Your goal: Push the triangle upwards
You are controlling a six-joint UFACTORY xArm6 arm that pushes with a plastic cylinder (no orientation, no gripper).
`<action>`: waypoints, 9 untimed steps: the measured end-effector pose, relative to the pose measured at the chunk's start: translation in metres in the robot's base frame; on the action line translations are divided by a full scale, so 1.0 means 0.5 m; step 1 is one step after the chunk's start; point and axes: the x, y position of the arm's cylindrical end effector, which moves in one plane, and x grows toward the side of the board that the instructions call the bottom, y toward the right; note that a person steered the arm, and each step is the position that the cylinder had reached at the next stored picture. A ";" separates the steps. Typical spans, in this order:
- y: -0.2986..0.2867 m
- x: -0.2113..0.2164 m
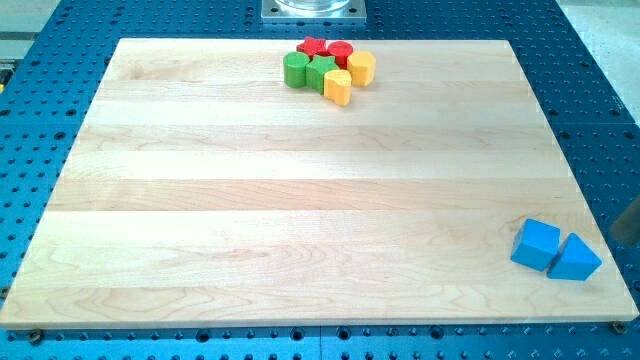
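A blue triangle block [575,259] lies near the board's bottom right corner. It touches a blue cube [536,244] on its left. A dark blurred shape at the view's right edge looks like my rod, with my tip [622,242] just to the right of and slightly above the triangle, apart from it.
A tight cluster sits at the board's top middle: a red star [312,47], a red cylinder [341,52], a green cylinder [295,69], a green star [321,72] and two yellow blocks [361,68] [338,87]. The wooden board's right edge [600,215] runs close to the blue blocks.
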 end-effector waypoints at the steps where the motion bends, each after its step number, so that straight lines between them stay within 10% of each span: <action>1: -0.078 0.103; 9: -0.071 -0.064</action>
